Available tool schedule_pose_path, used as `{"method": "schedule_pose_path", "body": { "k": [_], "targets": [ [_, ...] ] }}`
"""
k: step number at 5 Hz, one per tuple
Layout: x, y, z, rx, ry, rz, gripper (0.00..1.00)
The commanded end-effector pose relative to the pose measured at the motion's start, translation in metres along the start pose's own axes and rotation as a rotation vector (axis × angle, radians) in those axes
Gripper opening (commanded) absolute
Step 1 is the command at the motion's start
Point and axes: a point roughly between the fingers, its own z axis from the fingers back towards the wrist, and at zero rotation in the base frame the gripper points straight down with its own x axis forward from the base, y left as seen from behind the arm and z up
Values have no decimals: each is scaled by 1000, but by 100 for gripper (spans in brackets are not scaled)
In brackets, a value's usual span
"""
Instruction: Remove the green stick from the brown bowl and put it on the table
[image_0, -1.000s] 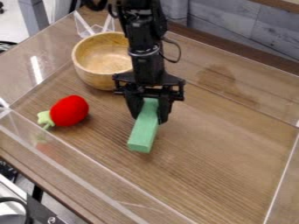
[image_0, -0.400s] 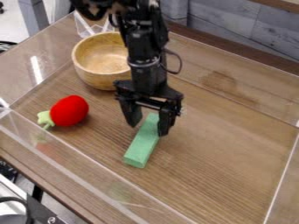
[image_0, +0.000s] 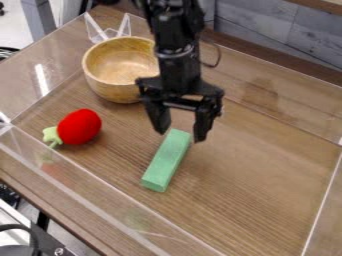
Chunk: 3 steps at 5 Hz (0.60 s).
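Note:
The green stick (image_0: 166, 161) lies flat on the table (image_0: 254, 190), a light green bar pointing from near centre toward the front left. My gripper (image_0: 182, 124) hangs just above its far end, pointing straight down, jaws open wide with nothing between them. The black fingers (image_0: 158, 117) clear the stick. The brown bowl (image_0: 123, 69) stands at the back left, round and tan, its pale inside showing nothing in it.
A red strawberry toy (image_0: 79, 126) with green leaves lies at the left, in front of the bowl. Low clear acrylic walls (image_0: 80, 200) edge the tabletop on all sides. The arm rises behind the gripper toward the back.
The gripper opened and let go of the green stick, which dropped flat onto the table. The gripper then rose and shifted slightly right, away from the stick.

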Motion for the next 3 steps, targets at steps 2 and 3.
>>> {"method": "schedule_pose_path", "body": {
  "k": [2,3],
  "targets": [
    [16,21,42,-22,-105,-46,100],
    [19,31,49,-7,-165,45,100]
  ]
}}
